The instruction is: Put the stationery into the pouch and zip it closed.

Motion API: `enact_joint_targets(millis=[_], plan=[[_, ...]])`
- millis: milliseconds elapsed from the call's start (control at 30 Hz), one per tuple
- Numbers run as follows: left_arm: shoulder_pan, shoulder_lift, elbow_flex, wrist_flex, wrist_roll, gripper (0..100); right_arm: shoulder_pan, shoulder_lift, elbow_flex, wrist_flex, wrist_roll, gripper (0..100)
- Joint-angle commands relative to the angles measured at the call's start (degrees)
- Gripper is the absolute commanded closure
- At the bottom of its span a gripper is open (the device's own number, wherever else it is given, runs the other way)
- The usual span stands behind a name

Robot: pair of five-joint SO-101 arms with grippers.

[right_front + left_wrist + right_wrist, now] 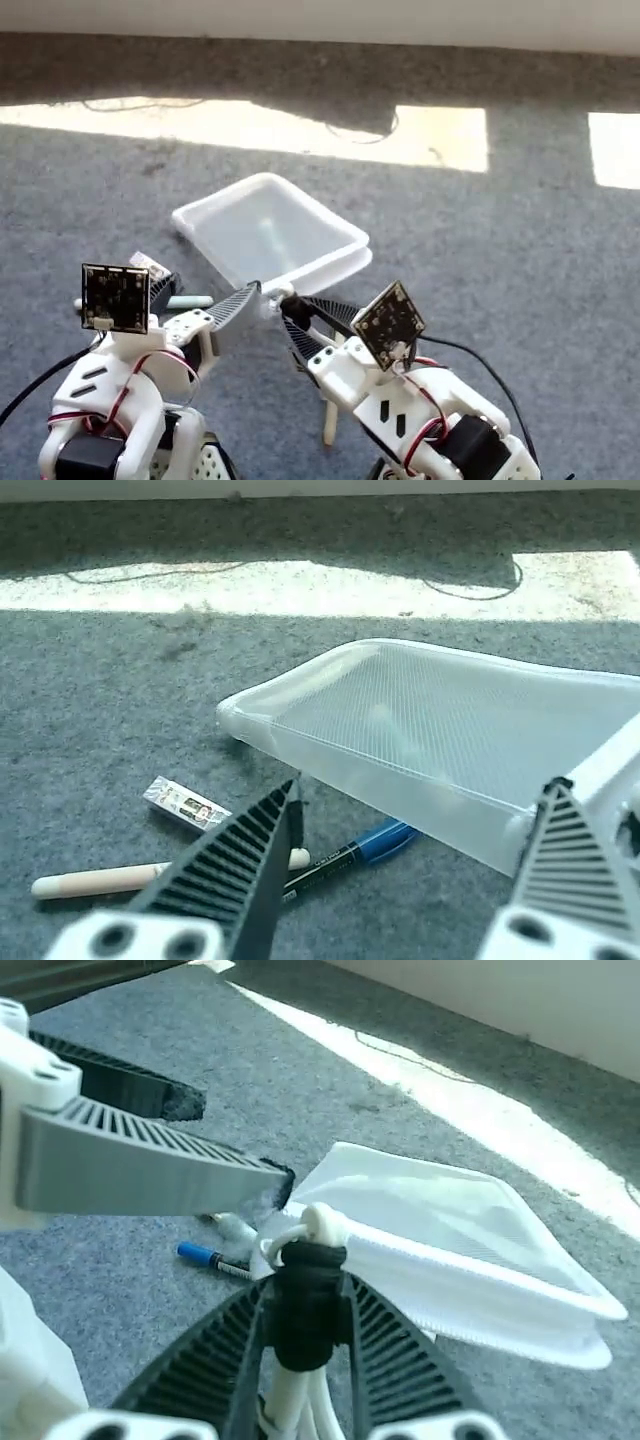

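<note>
A translucent white pouch (270, 230) (450, 730) (450, 1230) lies on the grey carpet, its mouth towards the arms. My right gripper (291, 308) (305, 1295) is shut on a bundled white cable in front of the pouch's near corner. My left gripper (250, 294) (420, 790) is open, its jaws spread wide in front of the pouch's mouth, with one finger (150, 1170) up against that same corner. Outside the pouch lie a blue-capped marker (345, 856) (200, 1255), a cream pen (110, 880) and a small wrapped eraser (185, 802) (150, 266).
Cables (380, 130) trail over the sunlit carpet far behind the pouch. A pale stick (328, 425) lies between the two arm bases. A wall base (320, 20) runs along the back. Open carpet stretches to the right.
</note>
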Motion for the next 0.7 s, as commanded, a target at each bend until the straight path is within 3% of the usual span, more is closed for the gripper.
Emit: enact_joint_targets(millis=[0, 233, 667], plan=[[2.24, 0.48, -2.33, 0.26, -1.58, 67, -0.57, 0.04, 0.66, -3.47, 0.62, 99.3], [7.78, 0.48, -2.51, 0.26, -2.81, 67, -0.57, 0.31, 2.86, -6.55, 0.62, 99.3], [5.76, -3.74, 1.36, 0.7, -3.25, 67, 1.8, -0.22, 3.12, -7.69, 0.35, 99.3]])
